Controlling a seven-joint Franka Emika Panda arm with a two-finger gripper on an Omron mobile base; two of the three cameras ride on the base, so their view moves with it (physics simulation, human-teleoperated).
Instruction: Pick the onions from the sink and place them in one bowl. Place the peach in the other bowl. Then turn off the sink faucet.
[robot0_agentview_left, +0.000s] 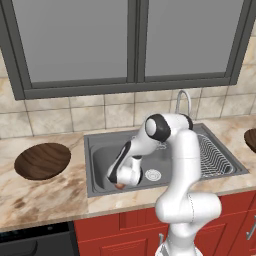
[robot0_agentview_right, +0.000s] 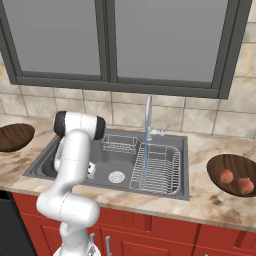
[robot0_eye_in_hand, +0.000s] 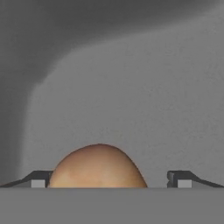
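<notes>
The peach (robot0_eye_in_hand: 98, 168), orange with a paler patch, lies on the grey floor of the sink (robot0_agentview_left: 100, 160), between my open gripper's (robot0_eye_in_hand: 109, 181) fingertips (robot0_eye_in_hand: 38, 179); a gap shows on its right side. From the left base view the gripper (robot0_agentview_left: 119, 181) reaches down into the basin's left front part, right over the peach (robot0_agentview_left: 120, 186). Two onions (robot0_agentview_right: 225, 175) (robot0_agentview_right: 245, 185) rest in the dark wooden bowl (robot0_agentview_right: 220, 167) on the counter right of the sink (robot0_agentview_right: 150, 192). The other bowl (robot0_agentview_left: 42, 161) sits bare on the left counter. Water streams from the sink faucet (robot0_agentview_right: 148, 117).
A wire rack (robot0_agentview_right: 157, 170) fills the basin's right half, a smaller wire basket (robot0_agentview_right: 120, 144) stands at its back, and the white drain (robot0_agentview_left: 152, 174) lies just right of the hand. A tiled wall and window rise behind the counter.
</notes>
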